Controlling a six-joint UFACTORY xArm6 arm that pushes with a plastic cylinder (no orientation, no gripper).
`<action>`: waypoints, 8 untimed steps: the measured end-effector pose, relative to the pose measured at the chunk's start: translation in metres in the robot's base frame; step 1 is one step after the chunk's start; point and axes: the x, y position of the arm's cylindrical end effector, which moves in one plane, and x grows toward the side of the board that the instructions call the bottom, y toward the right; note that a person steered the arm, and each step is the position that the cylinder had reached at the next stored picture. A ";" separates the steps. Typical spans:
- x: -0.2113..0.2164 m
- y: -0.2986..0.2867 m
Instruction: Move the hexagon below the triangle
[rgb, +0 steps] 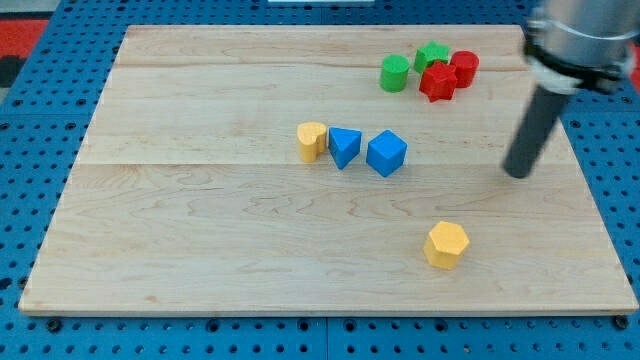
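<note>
Standing over the right side of a pale wooden table (200, 230), the dark straight rod of the xArm6 reaches down from the view's top right corner, and my tip (517, 174) meets the boards well apart from every block. No jaws exist on this arm, so nothing is held; the rod ends bare.

A yellow hexagon block (446, 245), the task's piece, sits alone near the view's bottom right, below and to the left of my tip, with open wood between them.

Near the table's middle runs a short row of three. A yellow block with a rounded top (312, 141), its exact shape hard to make out, stands at the row's left. Just beside it, to the view's right, is a blue triangle block (344, 147); whether the two touch cannot be told. A blue cube-like block (386, 153) closes the row at the right, near the triangle. The hexagon lies lower in the view than the triangle and well off to its right.

Toward the view's top, a tight cluster gathers: a green cylinder block (395, 73) at the left, a green star-like block (432, 55) behind, a red star-like block (438, 81) in front, and a red cylinder block (463, 68) at the right.

A blue pegboard (30, 140) surrounds the table.
</note>
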 end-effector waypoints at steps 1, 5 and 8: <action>0.066 0.011; 0.093 -0.134; 0.049 -0.128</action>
